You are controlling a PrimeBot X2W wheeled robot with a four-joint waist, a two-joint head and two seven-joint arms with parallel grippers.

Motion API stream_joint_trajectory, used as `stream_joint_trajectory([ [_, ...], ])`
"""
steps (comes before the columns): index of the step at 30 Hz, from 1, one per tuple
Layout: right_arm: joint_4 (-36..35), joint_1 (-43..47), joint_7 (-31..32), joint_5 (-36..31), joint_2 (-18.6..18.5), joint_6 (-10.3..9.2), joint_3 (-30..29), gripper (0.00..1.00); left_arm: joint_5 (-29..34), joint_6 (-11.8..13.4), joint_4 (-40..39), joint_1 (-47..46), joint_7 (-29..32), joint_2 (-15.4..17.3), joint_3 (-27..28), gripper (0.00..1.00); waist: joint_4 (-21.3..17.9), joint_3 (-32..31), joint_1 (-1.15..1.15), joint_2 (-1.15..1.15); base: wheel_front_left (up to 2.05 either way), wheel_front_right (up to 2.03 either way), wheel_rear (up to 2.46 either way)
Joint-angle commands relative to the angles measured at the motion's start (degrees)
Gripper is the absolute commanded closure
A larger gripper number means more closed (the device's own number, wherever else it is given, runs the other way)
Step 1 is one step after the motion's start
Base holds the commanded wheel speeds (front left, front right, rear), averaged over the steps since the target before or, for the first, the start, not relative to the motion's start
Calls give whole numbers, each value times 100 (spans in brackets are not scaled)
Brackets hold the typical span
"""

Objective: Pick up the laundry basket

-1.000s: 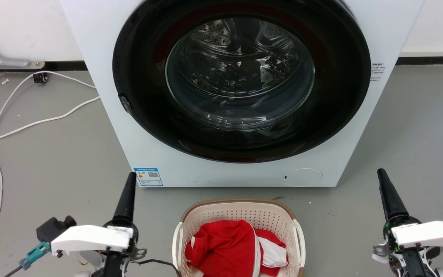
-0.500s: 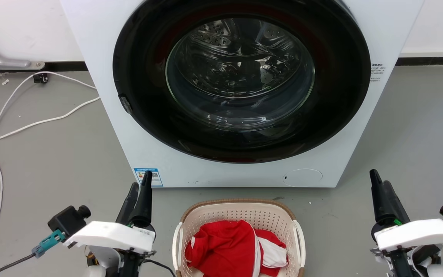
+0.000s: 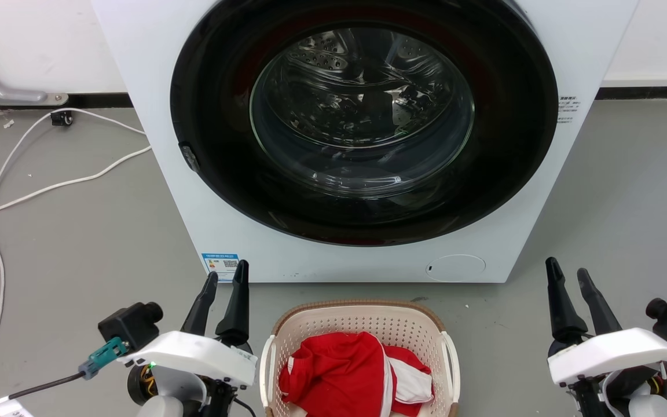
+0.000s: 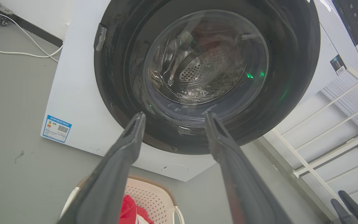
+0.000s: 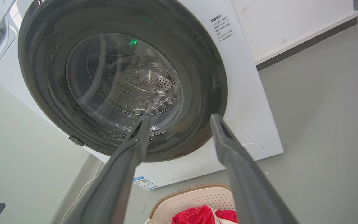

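The jaws of the left gripper (image 3: 228, 270) and the right gripper (image 3: 566, 266) were both spread wide, pinching nothing. Between them, touching neither, the laundry basket (image 3: 362, 303) sat on the grey floor (image 3: 79, 243) with red clothes (image 3: 333, 365) inside. It was just in front of a white washing machine (image 3: 148, 87).

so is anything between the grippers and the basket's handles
Nothing visible does. The left gripper and right gripper are open, one to each side of the laundry basket, apart from its white handles. The washing machine stands behind it.
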Motion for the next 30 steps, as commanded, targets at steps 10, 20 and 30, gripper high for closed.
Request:
stream_joint_trajectory([
  [10,-99,-67,-34,-798,1,1,85,0,868,104,11,-193,-192,18,-167,0,4,0,0,0,0,0,0],
  [20,-140,-29,-22,-1514,2,1,81,0,1585,180,90,-242,-344,36,-331,0,3,2,0,0,0,0,0],
  [30,-146,-5,-59,-2126,3,1,115,0,2191,286,165,-274,-478,62,-478,0,9,0,0,0,0,0,0],
])
